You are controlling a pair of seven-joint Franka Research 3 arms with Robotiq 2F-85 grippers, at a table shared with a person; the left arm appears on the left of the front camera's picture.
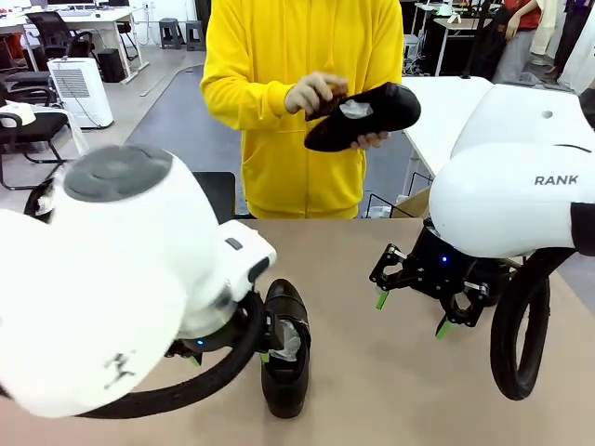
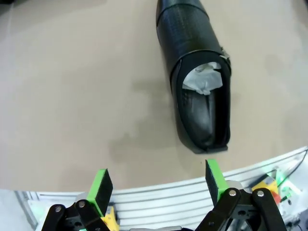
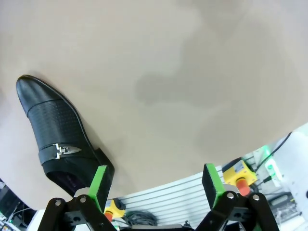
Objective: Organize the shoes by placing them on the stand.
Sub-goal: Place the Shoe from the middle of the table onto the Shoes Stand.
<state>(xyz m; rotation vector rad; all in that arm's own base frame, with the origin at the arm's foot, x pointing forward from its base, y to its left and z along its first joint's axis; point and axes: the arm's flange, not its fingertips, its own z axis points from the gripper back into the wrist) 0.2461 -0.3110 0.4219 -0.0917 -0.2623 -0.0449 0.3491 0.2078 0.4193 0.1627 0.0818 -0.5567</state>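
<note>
One glossy black shoe (image 1: pixel 284 348) stuffed with white paper lies on the brown table, right beside my left arm's wrist. In the left wrist view this shoe (image 2: pixel 197 82) lies ahead and to the right of my left gripper (image 2: pixel 159 185), which is open and holds nothing. My right gripper (image 1: pixel 414 311) hovers open over bare table to the right. In its wrist view my right gripper (image 3: pixel 154 185) has a buckled shoe (image 3: pixel 60 139) just left of its left finger. A person in a yellow hoodie holds another shoe (image 1: pixel 367 116) above the far edge, one hand on top of it. The stand is partly in view behind my left arm.
The table's near edge with its aluminium frame (image 2: pixel 159 197) runs just under both grippers. A yellow box with a red stop button (image 3: pixel 239 175) sits below that edge. A white table (image 1: pixel 446 102) stands behind the person at the right.
</note>
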